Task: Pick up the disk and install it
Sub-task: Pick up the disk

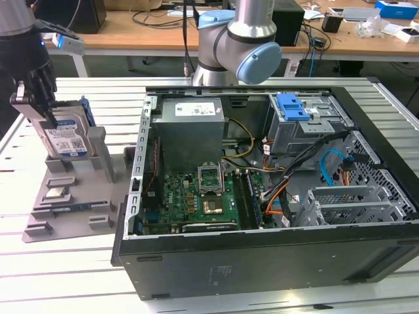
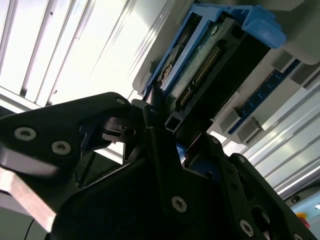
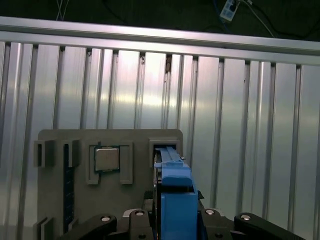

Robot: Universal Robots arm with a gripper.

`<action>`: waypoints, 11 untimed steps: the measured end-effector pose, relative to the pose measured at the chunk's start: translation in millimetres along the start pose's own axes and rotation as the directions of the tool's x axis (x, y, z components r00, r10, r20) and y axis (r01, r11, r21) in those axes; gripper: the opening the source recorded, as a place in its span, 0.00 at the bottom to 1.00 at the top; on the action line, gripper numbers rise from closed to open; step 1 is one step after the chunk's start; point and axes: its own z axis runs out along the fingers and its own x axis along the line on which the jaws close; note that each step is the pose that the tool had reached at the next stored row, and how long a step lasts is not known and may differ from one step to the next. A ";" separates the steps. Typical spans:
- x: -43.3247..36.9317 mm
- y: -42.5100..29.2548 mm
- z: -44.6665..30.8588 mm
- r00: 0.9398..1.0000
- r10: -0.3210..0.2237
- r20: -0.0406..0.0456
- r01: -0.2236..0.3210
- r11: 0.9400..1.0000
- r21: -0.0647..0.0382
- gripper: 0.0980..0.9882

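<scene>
One claw (image 1: 38,108), judged clenched on the disk (image 1: 65,139): in both wrist views the drive's upper edge and its blue carrier (image 3: 175,195) are seen pinched between the black fingers (image 2: 157,140) (the far contact is hidden, so this is a judgement). The disk is stood upright directly below the claw, with its lower edge seated in a slot of the grey fixture (image 1: 98,154); it is not yet lifted clear. A processor chip (image 3: 106,159) is laid flat in a pocket of the same fixture, just beside the slot under the claw. The open computer case (image 1: 262,261) is set well apart from the claw, and its blue-latched drive bay (image 1: 294,108) is placed at the side farthest from the claw. The step in hand is judged to be the pickup. For a clean pull, the grip should be kept square and centred on the carrier. The drive should be drawn straight up along the slot walls without twist, so that the carrier is not jammed and the fixture is not dragged.
</scene>
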 end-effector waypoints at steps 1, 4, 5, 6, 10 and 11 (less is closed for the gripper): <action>-0.5 0.1 -2.4 1.000 0.000 0.000 0.000 1.000 0.000 0.30; -2.1 0.3 -10.6 1.000 0.000 0.000 0.000 1.000 0.000 0.30; -2.5 0.3 -12.9 1.000 0.000 0.000 0.000 1.000 0.000 0.30; -3.1 0.4 -15.6 1.000 0.000 0.000 0.000 1.000 0.000 0.30; -4.5 0.6 -24.0 1.000 0.000 0.000 0.000 1.000 0.000 0.30; -4.8 0.7 -25.7 1.000 0.000 0.000 0.000 1.000 0.000 0.30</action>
